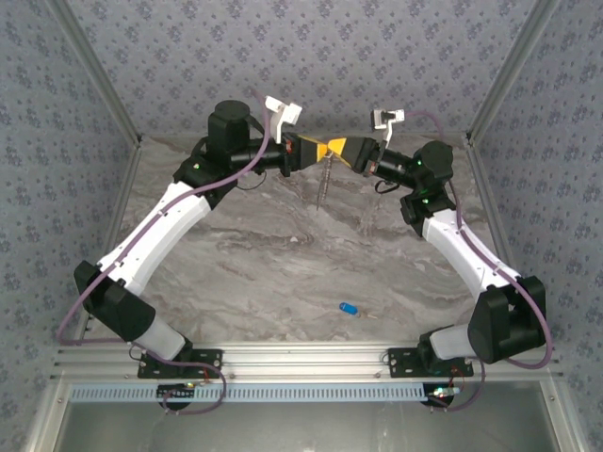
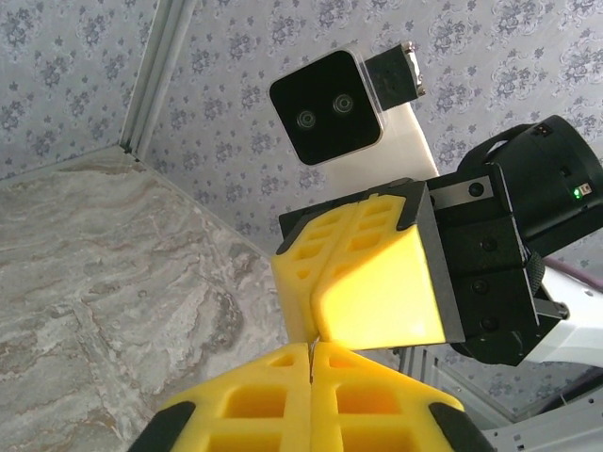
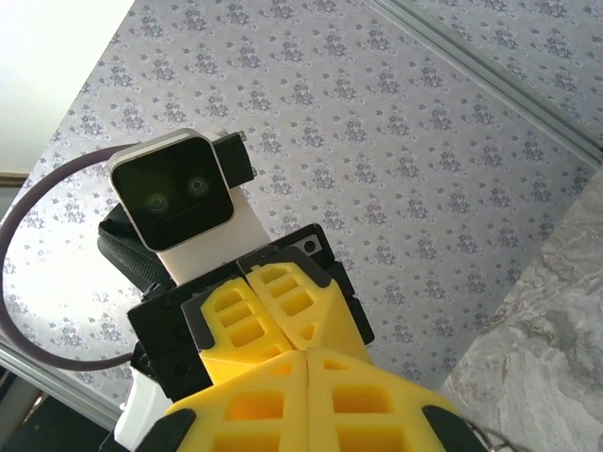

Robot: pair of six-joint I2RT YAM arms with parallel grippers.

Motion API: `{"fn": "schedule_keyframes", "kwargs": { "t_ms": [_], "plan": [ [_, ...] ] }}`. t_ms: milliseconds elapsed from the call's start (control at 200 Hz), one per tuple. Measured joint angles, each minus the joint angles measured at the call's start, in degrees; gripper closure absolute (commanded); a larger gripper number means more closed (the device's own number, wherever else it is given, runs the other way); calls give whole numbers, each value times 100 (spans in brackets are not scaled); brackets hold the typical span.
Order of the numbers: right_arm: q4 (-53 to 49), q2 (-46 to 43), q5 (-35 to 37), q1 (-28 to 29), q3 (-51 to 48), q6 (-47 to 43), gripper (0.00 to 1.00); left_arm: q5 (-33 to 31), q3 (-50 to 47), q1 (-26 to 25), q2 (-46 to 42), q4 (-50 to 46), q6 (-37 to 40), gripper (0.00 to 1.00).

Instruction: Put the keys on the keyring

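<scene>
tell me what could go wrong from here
1. The left gripper and right gripper meet tip to tip, both shut, raised above the marble table; a misaligned push could jam their fingers.
2. A thin metal piece dangles beneath them; it may slip and drop.
3. The blue key lies near the front edge, so threading it likely needs a release first.
</scene>
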Motion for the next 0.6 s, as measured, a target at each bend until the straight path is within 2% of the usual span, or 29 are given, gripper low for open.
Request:
{"fn": "schedule_keyframes", "kwargs": {
  "t_ms": [280,410,605],
  "plan": [
    [83,0,-22,-37,-33,0,100,212,74,33,85,13,-197,100],
    [111,0,-22,-48,-33,0,100,275,125,35,109,9,-273,95],
    [184,0,-22,-48,-33,0,100,315,160,39,116,-9,-299,96]
  ]
}}
